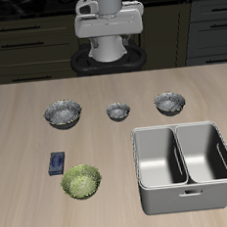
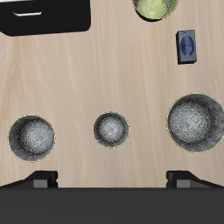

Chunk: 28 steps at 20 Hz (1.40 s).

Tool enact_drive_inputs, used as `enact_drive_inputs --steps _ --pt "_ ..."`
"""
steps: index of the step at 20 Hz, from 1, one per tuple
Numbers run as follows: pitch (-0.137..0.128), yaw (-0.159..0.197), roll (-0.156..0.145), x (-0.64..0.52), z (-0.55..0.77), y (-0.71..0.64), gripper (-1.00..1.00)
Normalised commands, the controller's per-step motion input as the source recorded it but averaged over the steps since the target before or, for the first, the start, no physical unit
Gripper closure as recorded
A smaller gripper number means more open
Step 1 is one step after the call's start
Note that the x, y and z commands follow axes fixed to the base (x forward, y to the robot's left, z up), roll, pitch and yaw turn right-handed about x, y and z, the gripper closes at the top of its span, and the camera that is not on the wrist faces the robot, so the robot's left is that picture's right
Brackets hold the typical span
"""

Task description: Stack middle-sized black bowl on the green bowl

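Observation:
The middle-sized black bowl (image 1: pixel 168 102) stands upright on the table in the back row, with a speckled grey inside; it also shows in the wrist view (image 2: pixel 31 137). The green bowl (image 1: pixel 81 181) sits near the table's front edge, and only partly shows in the wrist view (image 2: pixel 155 7). My gripper (image 2: pixel 112 179) is open and empty, its fingertips (image 2: pixel 40 178) wide apart, high above the row of bowls. It touches nothing. The arm (image 1: pixel 105 26) is at the table's back.
The wider dark bowl (image 1: pixel 63 112) and the tiny dark bowl (image 1: pixel 118 110) stand in the same row. A small blue box (image 1: pixel 57 162) lies just behind the green bowl. A grey two-compartment bin (image 1: pixel 188 189) stands in front of the middle-sized bowl.

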Motion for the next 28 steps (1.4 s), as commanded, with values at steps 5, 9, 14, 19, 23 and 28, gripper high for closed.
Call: enact_drive_inputs --steps 5,9,14,19,23,28 --pt "-0.001 -0.011 0.017 -0.03 -0.06 0.25 -1.0" --pt "0.009 -0.031 0.005 -0.01 -0.08 0.24 -1.0" --pt "-0.015 0.016 0.015 -0.06 -0.04 0.31 -1.0" --pt "-0.026 -0.032 0.015 -0.1 0.02 0.25 -1.0" --pt "-0.019 0.002 -0.008 -0.13 -0.02 0.27 -1.0" --pt "-0.03 0.027 -0.009 -0.04 -0.09 0.12 -1.0"
